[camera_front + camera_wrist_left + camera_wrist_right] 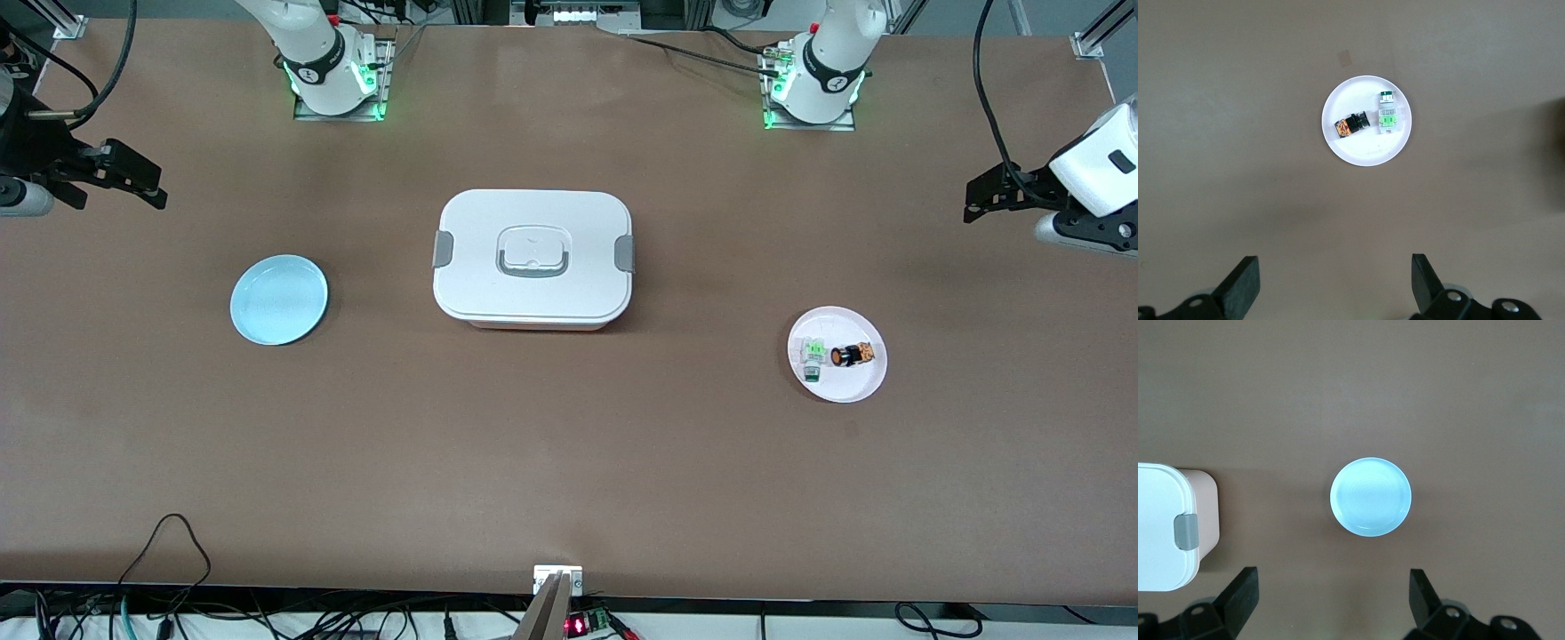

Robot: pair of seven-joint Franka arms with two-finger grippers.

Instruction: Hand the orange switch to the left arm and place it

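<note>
We see the left pincer hanging high over the left arm's end of the surface, its fingers spread wide and holding nothing; the right pincer hangs likewise over the right arm's end, wide apart and bare. Both arms wait well clear of everything. Below the left pincer sits a white plate, and on it the orange switch lies on its side just beside a green switch. A white lidded box stands mid-surface, and a bare blue plate lies toward the right arm's end. We judge this fits either a finished placement or a pick-up to come.
</note>
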